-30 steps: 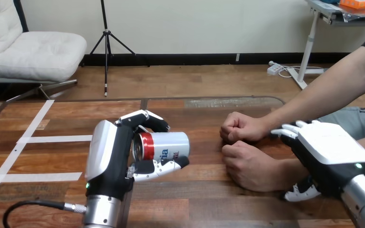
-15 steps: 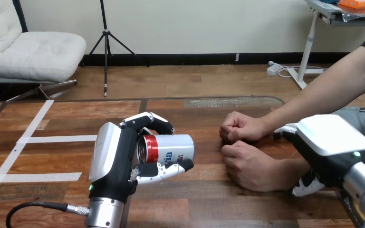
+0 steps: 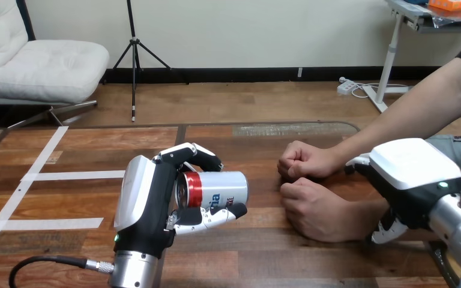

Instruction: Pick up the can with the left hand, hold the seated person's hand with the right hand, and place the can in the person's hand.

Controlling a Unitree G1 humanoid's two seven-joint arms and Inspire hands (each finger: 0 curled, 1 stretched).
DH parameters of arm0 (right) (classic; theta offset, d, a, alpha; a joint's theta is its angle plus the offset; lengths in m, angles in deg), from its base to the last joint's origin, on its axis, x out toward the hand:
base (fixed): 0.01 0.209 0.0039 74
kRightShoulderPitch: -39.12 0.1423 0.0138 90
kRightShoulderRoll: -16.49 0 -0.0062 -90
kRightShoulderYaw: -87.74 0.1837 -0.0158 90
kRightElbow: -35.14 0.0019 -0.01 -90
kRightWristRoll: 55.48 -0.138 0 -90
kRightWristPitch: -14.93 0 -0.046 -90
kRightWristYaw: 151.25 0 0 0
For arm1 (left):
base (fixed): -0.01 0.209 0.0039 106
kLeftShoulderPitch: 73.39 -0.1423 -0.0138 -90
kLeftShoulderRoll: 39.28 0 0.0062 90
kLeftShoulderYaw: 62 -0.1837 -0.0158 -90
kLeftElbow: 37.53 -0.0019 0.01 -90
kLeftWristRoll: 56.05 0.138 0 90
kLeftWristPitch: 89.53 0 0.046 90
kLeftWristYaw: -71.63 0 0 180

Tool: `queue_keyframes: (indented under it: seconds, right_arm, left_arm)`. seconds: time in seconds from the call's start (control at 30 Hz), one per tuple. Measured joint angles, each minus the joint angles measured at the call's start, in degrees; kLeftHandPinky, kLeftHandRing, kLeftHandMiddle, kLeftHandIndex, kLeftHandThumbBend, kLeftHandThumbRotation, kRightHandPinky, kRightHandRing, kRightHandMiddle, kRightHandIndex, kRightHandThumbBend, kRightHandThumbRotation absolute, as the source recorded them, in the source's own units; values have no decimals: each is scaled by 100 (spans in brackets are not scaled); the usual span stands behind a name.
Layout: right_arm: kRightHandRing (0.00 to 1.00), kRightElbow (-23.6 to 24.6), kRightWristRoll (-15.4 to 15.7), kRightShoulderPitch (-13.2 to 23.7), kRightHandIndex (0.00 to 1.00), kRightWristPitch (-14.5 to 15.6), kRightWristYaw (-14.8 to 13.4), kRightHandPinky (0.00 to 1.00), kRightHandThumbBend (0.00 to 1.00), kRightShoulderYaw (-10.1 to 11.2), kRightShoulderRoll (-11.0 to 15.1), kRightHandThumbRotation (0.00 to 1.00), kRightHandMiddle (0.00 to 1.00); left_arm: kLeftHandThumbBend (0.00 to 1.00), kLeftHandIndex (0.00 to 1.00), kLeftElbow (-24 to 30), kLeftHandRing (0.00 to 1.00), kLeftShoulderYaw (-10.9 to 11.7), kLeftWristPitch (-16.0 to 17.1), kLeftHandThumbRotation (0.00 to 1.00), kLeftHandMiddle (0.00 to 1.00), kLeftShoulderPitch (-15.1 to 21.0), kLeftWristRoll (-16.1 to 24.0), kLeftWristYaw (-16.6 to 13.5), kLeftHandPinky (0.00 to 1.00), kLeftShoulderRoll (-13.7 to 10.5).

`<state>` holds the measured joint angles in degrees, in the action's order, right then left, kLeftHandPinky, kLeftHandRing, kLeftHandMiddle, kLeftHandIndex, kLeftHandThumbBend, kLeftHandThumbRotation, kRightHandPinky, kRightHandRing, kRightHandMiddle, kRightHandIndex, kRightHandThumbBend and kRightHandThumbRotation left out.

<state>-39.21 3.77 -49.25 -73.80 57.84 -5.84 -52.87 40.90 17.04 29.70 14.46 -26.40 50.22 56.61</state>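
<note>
A silver can (image 3: 217, 189) with a red band lies sideways in my left hand (image 3: 147, 201), lifted a little off the wooden table (image 3: 96, 147). Fingers curl over its top and the thumb presses from below. Right of the can, a short gap away, the person rests two closed fists on the table: one farther back (image 3: 303, 161), one nearer (image 3: 313, 209). My right hand (image 3: 414, 177) sits over the forearm of the nearer fist, its white back toward me; whether it grips the forearm is hidden.
White tape strips (image 3: 75, 175) cross the left part of the table. A black cable (image 3: 42, 263) loops near the front left edge. The person's other forearm (image 3: 396, 123) slants in from the upper right.
My left hand has carried the can slightly right, toward the fists. My right hand has risen over the person's forearm. The fists have stayed put.
</note>
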Motion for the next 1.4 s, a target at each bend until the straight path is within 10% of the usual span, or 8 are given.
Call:
queue_keyframes:
  seconds: [1.4]
  right_arm:
    - [83,-761,787,681,79,354,864,79,74,-792,2,8,82]
  left_arm:
    - [71,44,200,36,56,185,0,42,-188,-27,154,31,10]
